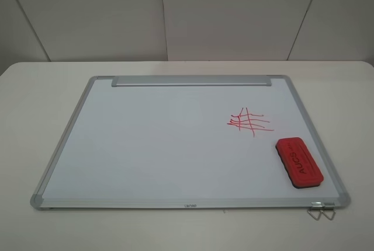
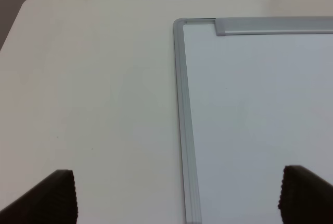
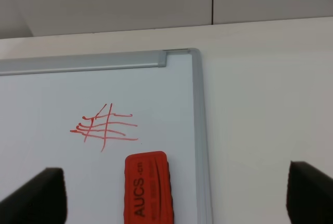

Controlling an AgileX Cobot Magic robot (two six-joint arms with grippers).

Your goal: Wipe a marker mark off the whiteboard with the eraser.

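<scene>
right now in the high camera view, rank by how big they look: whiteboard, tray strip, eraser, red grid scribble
1. whiteboard, by far the largest
2. tray strip along the far edge
3. eraser, which lies nearer the camera than the scribble
4. red grid scribble

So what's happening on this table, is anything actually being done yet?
Nothing is being handled right now. A whiteboard lies flat on a white table, with a red grid-like marker scribble near one corner. A red eraser rests on the board just beside that scribble, untouched. The left gripper and the right gripper are both open and holding nothing, so the wiping has not started.
</scene>
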